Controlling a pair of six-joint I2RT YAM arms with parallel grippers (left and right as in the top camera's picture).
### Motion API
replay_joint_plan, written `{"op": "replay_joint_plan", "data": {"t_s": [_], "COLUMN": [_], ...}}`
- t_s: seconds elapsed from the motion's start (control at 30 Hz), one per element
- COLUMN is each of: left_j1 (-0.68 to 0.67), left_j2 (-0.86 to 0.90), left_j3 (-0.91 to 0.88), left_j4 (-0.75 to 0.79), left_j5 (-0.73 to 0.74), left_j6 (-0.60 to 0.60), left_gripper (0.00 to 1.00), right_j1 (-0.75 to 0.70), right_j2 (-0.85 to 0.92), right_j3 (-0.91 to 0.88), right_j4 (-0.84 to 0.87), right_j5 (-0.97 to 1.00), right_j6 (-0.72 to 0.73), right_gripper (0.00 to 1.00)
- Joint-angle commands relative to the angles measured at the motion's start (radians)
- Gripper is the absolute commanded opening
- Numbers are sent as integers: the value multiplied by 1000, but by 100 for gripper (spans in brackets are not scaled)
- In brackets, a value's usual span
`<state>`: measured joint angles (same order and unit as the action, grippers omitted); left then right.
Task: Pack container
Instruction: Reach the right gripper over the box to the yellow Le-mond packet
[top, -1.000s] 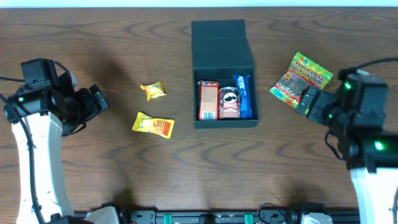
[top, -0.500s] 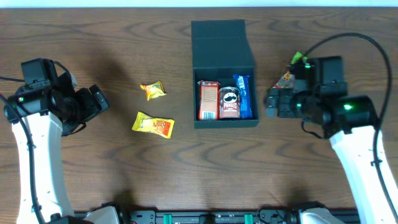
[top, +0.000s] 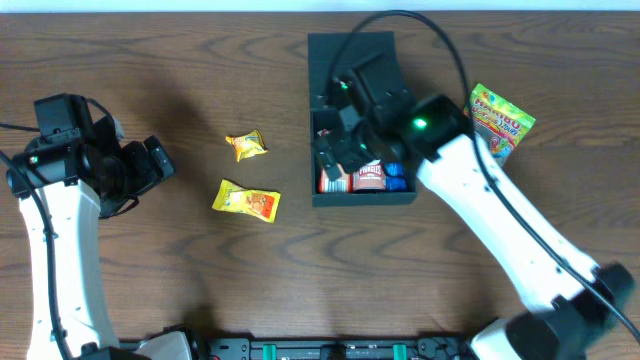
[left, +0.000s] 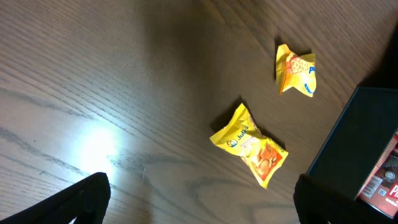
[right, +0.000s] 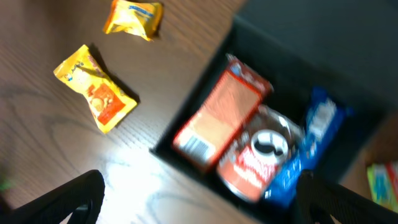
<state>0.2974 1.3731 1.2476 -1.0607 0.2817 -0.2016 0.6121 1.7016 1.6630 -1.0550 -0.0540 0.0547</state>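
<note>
Quick read on this one. The container sits on the bench at about 12 o'clock from the middle. Its lid is flipped back toward 12, so the top is wide open for dropping stuff in.

Inside, three things stand side by side along the 6 o'clock wall: a red packet, a Pringles can and a blue packet. They're packed tight against each other, which I'd guess is there to save floor space, since only a narrow strip at the 12 o'clock end of the box looks free.

The right gripper hovers right over the box with its fingers spread wide and nothing between them. So it's either lining up on something or just empty above the contents. Its wrist view is blurry, so I can't tell more.

Not yet packed:
- a gummy bag at 3 o'clock of the container, just beside it
- an upper yellow packet and a lower yellow packet out at 9 o'clock, near each other but not touching

The left gripper is also wide open and empty. It's parked further out at 9 o'clock and pointed toward the yellow packets, so those look like its job. The gummy bag is the natural pick for the right arm.

I'd call it roughly half packed.
</note>
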Motion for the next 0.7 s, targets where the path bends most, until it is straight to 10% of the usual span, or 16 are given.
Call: {"op": "replay_joint_plan", "data": {"t_s": [0.0, 0.43, 0.67], "left_j1": [5, 5, 5], "left_j2": [5, 5, 5], "left_j3": [-5, -5, -5], "left_j4": [-1, -1, -1], "left_j5": [-1, -1, 0], "left_j6": [7, 7, 7], "left_gripper": [95, 95, 95], "right_j1": [29, 66, 84], "right_j2": [73, 439, 537], "right_j3": [105, 401, 401], "right_j4": [-5, 96, 165], "right_j5": [-21, -119, -166], "right_j6": [-119, -46, 387], "right_gripper": [99, 99, 95]}}
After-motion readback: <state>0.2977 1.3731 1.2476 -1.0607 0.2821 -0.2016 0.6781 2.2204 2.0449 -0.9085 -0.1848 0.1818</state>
